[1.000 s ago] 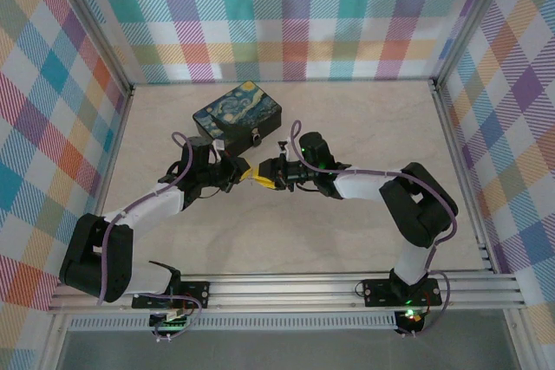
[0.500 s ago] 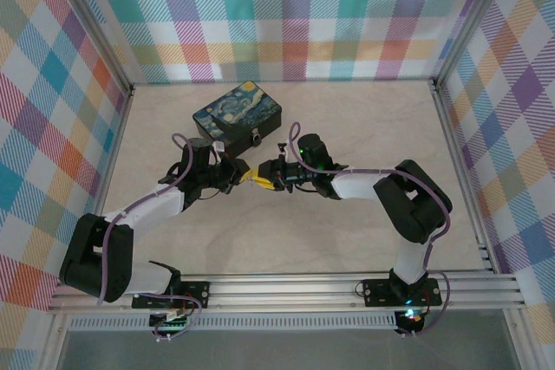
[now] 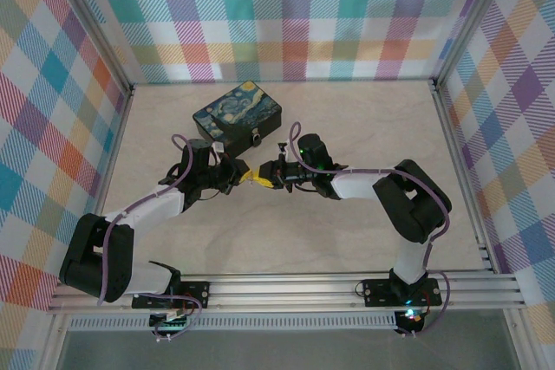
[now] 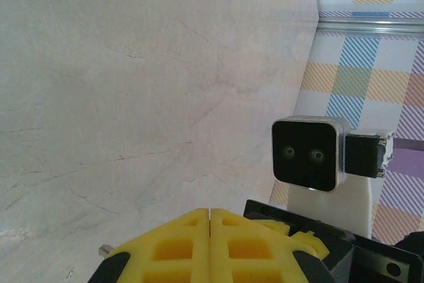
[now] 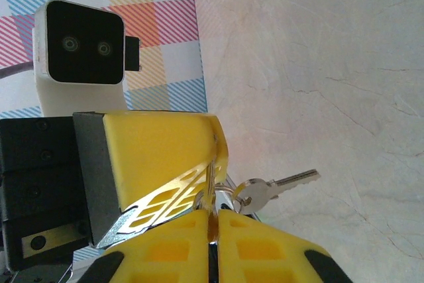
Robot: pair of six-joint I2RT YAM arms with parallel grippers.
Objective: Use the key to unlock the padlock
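Drawn inward since a second ago at the right elbow (image 3: 416,205), and closed down at the right fingers (image 5: 255,250); tips of both arms meeting over the middle of the table (image 3: 364,127).

Clenched now on the key ring (image 5: 227,198), with the silver key (image 5: 281,183) hanging free just beside the yellow tips, above the pale table. Pressed together as well at the left fingers (image 4: 179,250), seam to seam, nothing visible between them from the left wrist; from the right wrist, seen touching the same ring from above, but cannot tell if really gripping it. Near behind, on the front of the night-sky box (image 3: 236,113), what seems to be the padlock (image 3: 257,138), small and dark, not touching the fingers.
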